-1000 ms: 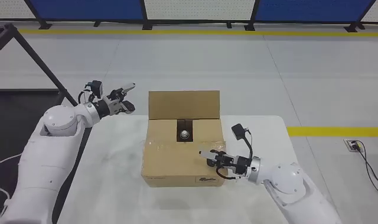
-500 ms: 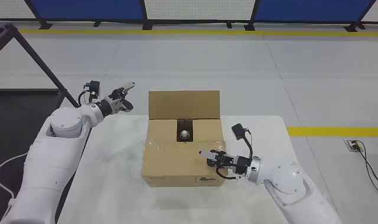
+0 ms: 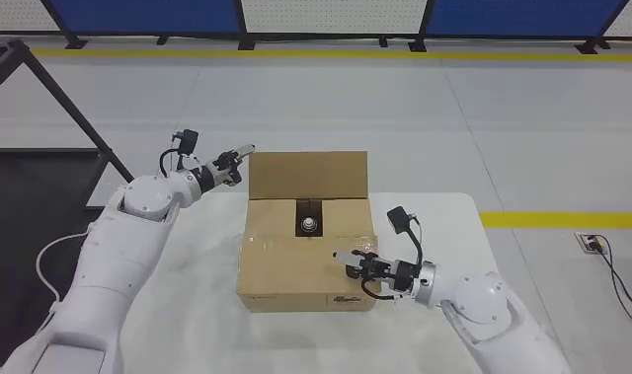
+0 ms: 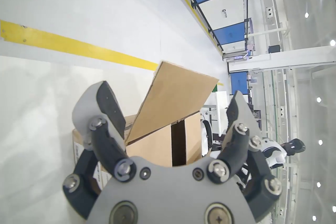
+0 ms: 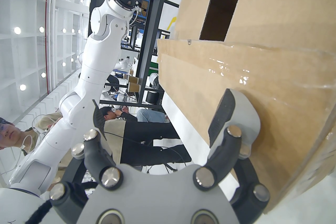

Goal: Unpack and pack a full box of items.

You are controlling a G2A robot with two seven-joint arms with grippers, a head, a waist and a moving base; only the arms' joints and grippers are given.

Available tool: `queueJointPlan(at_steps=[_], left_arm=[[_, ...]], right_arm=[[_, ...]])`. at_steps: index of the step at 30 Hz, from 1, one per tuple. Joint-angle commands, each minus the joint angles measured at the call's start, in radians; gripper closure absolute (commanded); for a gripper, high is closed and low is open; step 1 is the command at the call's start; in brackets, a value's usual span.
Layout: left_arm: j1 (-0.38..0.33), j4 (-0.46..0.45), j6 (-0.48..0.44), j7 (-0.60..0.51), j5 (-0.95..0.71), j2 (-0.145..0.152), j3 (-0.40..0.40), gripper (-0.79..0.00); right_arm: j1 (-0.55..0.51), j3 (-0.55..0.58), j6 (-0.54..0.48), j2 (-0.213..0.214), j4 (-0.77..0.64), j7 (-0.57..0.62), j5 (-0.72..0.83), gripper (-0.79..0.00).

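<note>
1. Seen from above, the left arm point(image 3: 148, 201) is held out at the box's 10 o'clock, with the left jaws just beside the raised rear flap point(image 3: 307, 174). Its wrist view shows them spread wide and empty, facing the flap's edge.
2. The box point(image 3: 296, 270) sits mid-table point(image 3: 197, 275). The top view looks into a dark gap at its 12 o'clock side, where a round grey item point(image 3: 309, 223) lies.
3. The right arm point(image 3: 474, 300) lies low at the box's 4 o'clock corner. Its wrist view shows the right jaws open and empty, one finger point(image 5: 236, 114) close over the box's closed top flap.
</note>
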Motion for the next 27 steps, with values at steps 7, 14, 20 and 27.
queueJointPlan(at_steps=[7, 14, 20, 27], left_arm=[[-0.033, 0.093, -0.068, 0.075, 0.047, -0.060, 0.058, -0.785], [-0.050, 0.145, -0.155, 0.015, 0.003, -0.082, 0.049, -0.785], [-0.057, 0.178, -0.238, -0.084, -0.044, -0.072, 0.016, -0.785], [-0.034, 0.169, -0.319, -0.153, -0.027, -0.055, 0.008, -0.785]], right_arm=[[0.000, 0.000, 0.000, 0.000, 0.000, 0.000, 0.000, -0.785], [0.000, 0.000, 0.000, 0.000, 0.000, 0.000, 0.000, -0.785], [0.000, 0.000, 0.000, 0.000, 0.000, 0.000, 0.000, -0.785], [0.000, 0.000, 0.000, 0.000, 0.000, 0.000, 0.000, -0.785]])
